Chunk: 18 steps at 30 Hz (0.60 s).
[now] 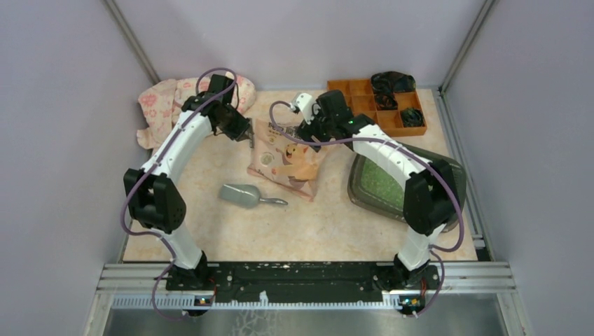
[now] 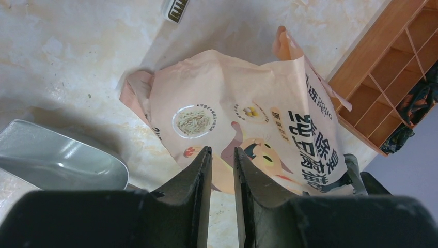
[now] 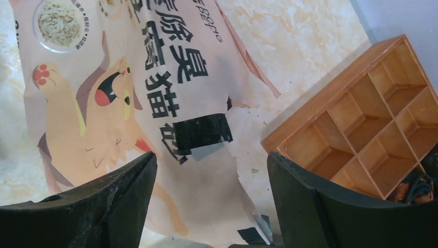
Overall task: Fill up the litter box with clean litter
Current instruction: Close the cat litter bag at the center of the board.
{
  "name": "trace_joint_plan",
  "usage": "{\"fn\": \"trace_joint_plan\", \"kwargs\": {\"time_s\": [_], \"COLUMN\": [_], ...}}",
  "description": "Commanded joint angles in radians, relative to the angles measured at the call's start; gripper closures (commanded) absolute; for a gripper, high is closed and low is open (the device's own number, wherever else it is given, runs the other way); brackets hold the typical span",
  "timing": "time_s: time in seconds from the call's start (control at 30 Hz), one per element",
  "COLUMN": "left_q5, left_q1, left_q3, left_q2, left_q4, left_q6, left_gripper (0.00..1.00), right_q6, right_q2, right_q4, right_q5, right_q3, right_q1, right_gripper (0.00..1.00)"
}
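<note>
The litter box (image 1: 361,190) sits centre right, clean litter (image 1: 382,183) inside, its rim close to the table (image 1: 308,234) edge. On the left gripper (image 2: 222,152) the jaws stand a narrow slit apart, on the right gripper (image 3: 212,160) wide — both over the pink bag (image 1: 287,162).

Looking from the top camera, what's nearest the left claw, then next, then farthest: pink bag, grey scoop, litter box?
1. The pink bag, right at the tips of the left claw.
2. The grey scoop, lower in the view, toward the robot.
3. The litter box, far over on the right side.
</note>
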Motion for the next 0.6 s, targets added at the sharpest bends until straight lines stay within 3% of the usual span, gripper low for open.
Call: {"fn": "trace_joint_plan", "kwargs": {"time_s": [0.0,0.57], "left_q5": [0.017,0.052], "left_q1": [0.006,0.012], "left_q3": [0.03,0.021], "left_q2": [0.014,0.016], "left_q4": [0.016,0.029], "left_q6": [0.01,0.015], "left_gripper": [0.72,0.74], "right_q6": [0.008,0.006], "right_q2": [0.021,0.058], "right_q4": [0.019,-0.109], "right_q5": [-0.012,-0.152], "right_q3": [0.071,0.094], "right_q1": [0.002,0.024], "right_gripper": [0.21,0.18]}}
